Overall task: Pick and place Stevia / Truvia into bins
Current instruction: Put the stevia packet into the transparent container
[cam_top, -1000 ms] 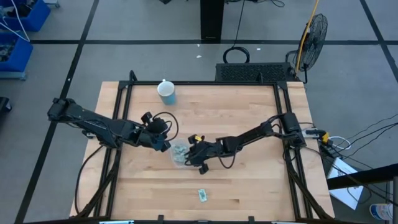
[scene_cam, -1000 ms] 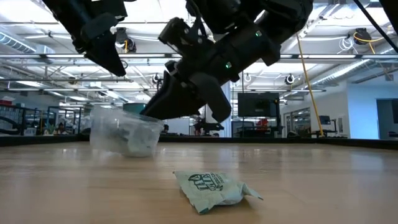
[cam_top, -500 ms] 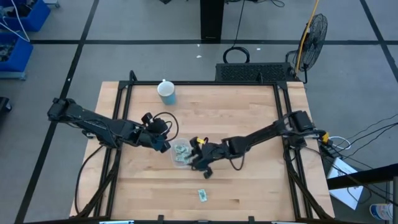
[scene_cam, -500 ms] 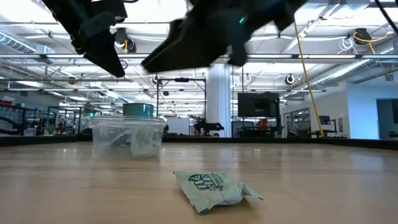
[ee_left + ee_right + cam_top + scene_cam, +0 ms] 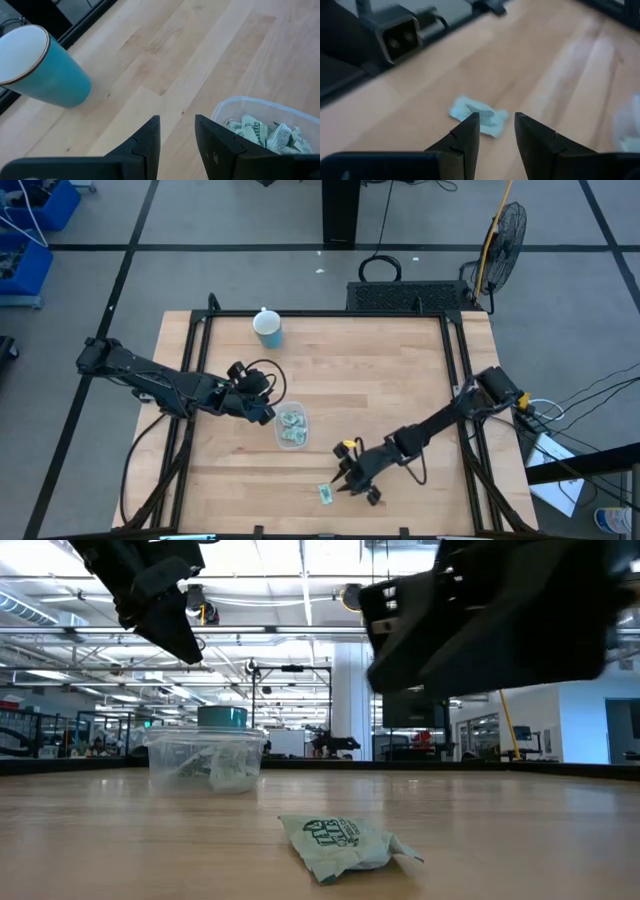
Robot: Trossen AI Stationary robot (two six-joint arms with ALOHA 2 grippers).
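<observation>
One pale green sachet (image 5: pixel 326 494) lies flat on the wood near the table's near edge; it also shows in the low view (image 5: pixel 345 845) and the right wrist view (image 5: pixel 479 116). My right gripper (image 5: pixel 345 478) hovers open just above and to the right of it, touching nothing. The clear bin (image 5: pixel 291 427) stands flat on its base mid-table with several sachets (image 5: pixel 260 131) inside. My left gripper (image 5: pixel 266 415) hangs open above the bin's left side (image 5: pixel 205 758), apart from it.
A light blue cup (image 5: pixel 268 329) stands near the far edge, left of centre, and shows beyond the left fingers (image 5: pixel 42 67). Dark frame rails (image 5: pixel 190 380) run along the table's left and right sides. Bare wood (image 5: pixel 400 380) spreads between the bin and the right rail.
My right gripper has drawn away from the bin and swung toward the table's near edge, ending over the lone sachet. The bin, tilted a second ago, has settled flat on its base. My left arm has kept still.
</observation>
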